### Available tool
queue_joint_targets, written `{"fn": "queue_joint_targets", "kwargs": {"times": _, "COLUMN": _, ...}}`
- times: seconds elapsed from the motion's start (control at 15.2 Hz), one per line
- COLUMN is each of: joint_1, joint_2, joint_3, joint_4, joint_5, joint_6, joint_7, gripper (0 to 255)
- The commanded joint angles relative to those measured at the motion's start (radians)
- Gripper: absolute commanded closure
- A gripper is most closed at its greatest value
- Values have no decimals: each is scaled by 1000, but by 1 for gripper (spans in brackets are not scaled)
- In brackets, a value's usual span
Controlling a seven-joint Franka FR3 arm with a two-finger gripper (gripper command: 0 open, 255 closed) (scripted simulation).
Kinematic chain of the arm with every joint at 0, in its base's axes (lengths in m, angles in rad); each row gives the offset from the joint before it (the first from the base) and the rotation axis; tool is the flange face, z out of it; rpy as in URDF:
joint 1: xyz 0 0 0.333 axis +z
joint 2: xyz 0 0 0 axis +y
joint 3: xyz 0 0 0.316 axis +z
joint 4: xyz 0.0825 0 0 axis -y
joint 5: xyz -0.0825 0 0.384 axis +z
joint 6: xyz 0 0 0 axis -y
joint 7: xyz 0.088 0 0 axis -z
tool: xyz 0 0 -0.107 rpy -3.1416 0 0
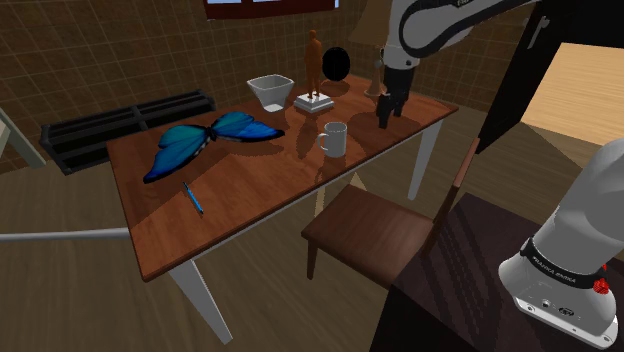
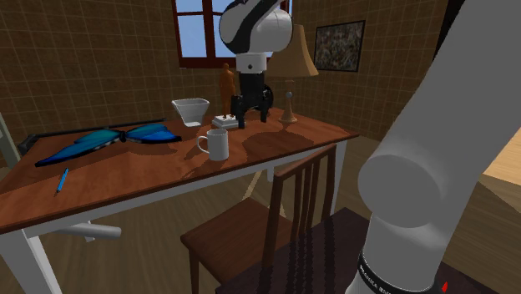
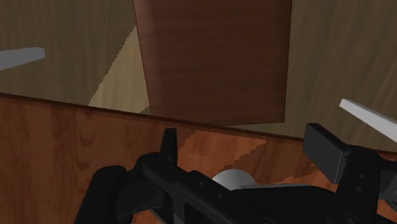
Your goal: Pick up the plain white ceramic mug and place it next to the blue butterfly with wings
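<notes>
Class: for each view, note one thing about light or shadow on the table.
Shoulder view: dim overall, and the plain white mug stands out against the brown wooden table. Second exterior view: shadow darkens the tabletop under the black claw. Wrist view: the shadow edges on the wood are jagged and stair-stepped.

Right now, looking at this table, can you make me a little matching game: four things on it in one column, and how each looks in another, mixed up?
Things:
1 mug
2 butterfly
3 pen
4 statuette

Looks:
A brown, standing
B blue, wings spread flat
C blue, thin, lying flat
D white, upright

Pairs: 1-D, 2-B, 3-C, 4-A
</notes>
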Motion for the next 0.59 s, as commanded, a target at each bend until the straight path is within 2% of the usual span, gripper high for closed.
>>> {"fn": "queue_joint_targets", "kwargs": {"times": 0.0, "joint_1": 1, "joint_2": 67, "joint_3": -8, "joint_4": 38, "joint_5": 14, "joint_6": 51, "joint_7": -22, "gripper": 0}}
{"fn": "queue_joint_targets", "kwargs": {"times": 0.53, "joint_1": 1, "joint_2": 343, "joint_3": -13, "joint_4": 266, "joint_5": 95, "joint_6": 177, "joint_7": -110, "gripper": 0}}
